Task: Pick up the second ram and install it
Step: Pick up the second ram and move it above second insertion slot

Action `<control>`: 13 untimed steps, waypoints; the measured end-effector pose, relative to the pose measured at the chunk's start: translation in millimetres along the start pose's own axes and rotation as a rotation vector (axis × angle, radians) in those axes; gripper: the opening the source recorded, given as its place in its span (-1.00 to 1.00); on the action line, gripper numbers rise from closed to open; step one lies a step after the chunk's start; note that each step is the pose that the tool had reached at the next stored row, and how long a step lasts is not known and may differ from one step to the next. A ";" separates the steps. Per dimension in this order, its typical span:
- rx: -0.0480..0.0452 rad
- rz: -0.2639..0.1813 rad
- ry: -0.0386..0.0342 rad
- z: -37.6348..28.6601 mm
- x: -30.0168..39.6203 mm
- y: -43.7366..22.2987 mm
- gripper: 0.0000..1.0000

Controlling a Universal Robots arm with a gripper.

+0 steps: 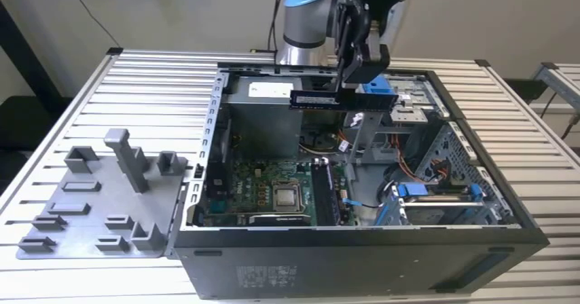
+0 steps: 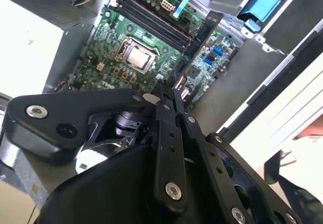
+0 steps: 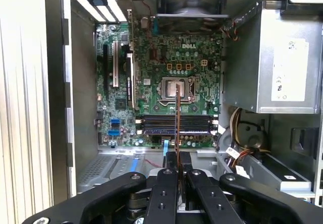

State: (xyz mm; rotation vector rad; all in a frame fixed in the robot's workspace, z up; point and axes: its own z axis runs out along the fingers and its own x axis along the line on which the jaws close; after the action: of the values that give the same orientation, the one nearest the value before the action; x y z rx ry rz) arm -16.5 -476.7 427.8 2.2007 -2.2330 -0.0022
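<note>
Under the gripper (image 1: 349, 88), computer case (image 1: 363, 263) is lying open; arm (image 1: 303, 19) is reaching straight down, jaws pinching second ram (image 1: 313, 99) mid-length, clear above motherboard (image 1: 263, 195). First wrist view is catching that ram (image 3: 177, 118) edge-on; exterior view, its flat face.
</note>
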 end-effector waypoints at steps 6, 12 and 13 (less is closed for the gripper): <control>0.0000 0.000 0.0001 0.0 -3.8 0.0 -0.73; 0.0000 0.000 0.0001 -0.1 -5.9 0.1 -0.73; 0.0000 0.000 0.0001 0.0 -6.7 0.2 -0.73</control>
State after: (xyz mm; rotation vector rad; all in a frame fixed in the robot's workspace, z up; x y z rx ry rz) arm -16.6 -469.9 427.8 2.2005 -2.2331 -0.0022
